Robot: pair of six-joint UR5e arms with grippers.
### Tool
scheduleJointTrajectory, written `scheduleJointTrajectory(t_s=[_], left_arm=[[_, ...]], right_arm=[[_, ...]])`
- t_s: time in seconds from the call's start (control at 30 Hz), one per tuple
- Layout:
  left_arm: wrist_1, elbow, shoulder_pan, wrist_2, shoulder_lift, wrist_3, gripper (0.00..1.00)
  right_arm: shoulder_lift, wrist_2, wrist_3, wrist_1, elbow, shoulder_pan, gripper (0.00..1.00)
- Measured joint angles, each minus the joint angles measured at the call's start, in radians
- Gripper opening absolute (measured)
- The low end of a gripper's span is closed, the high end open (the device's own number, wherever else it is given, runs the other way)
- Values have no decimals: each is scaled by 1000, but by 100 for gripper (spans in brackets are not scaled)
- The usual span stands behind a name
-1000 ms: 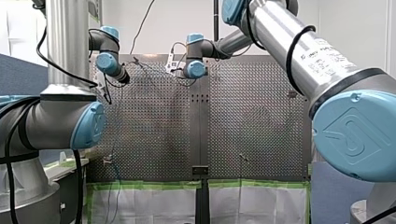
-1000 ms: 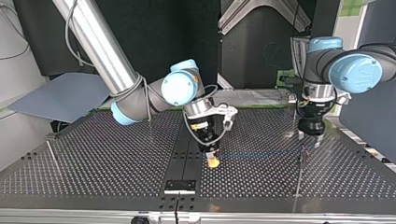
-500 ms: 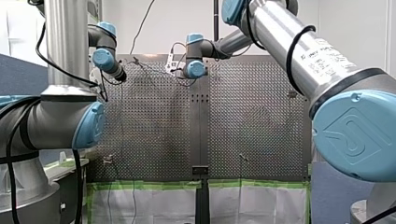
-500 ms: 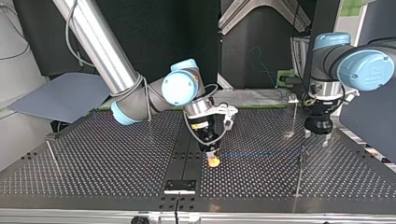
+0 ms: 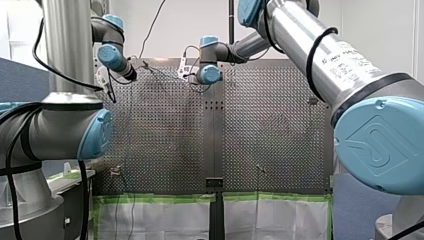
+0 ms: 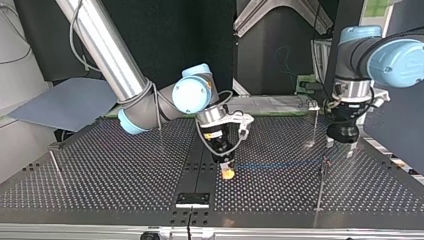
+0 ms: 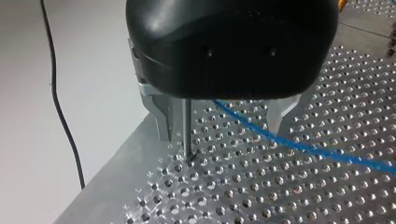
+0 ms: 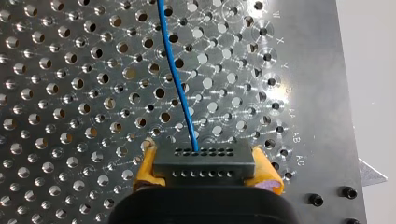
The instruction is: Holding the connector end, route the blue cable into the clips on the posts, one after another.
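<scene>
Between the yellow pads (image 8: 145,168) of the right gripper (image 6: 227,169) sits the dark connector (image 8: 204,163), clamped end to end. Its long axis spans pad to pad, and the blue cable (image 8: 180,93) leaves its front face and runs ahead of the fingers over the perforated table (image 8: 56,70). In the top view that gripper stands near the table's middle. The cable's long axis lies nearly level there, stretched from the connector toward the view's right until it reaches a thin post (image 6: 321,175) just beside the left gripper (image 6: 340,147). The left gripper's metal fingers (image 7: 159,112) stand apart and hold nothing. In the left wrist view a post (image 7: 187,126), likely the same one, rises between them, closer to one finger, and the cable slants away from beside it along the table. The gripper's body hides the post's top, so whether the cable sits in a clip there cannot be told. The connector's cable face points toward the top view's right, crosswise to its own length, and only the right arm has a grip on the line. By this reading, the next routing depends on the right arm carrying the connector with the cable kept taut along that level axis. Another post (image 6: 54,161) stands well apart at the top view's left, a possible later target.
</scene>
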Motion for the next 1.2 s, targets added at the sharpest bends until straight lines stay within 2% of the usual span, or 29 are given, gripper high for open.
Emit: scheduleJointTrajectory(t_s=[0.3,0.5,0.87,1.2], left_arm=[[-39,0,-26,-61,78,62,100],[-45,0,-58,-91,99,119,100],[-10,0,-98,-99,102,198,100],[-1,0,-112,-99,97,221,100]], right_arm=[[0,0,0,0,0,0,0],[0,1,0,-1,0,1,0],[0,-1,0,3,0,4,0],[0,-1,0,6,0,4,0]])
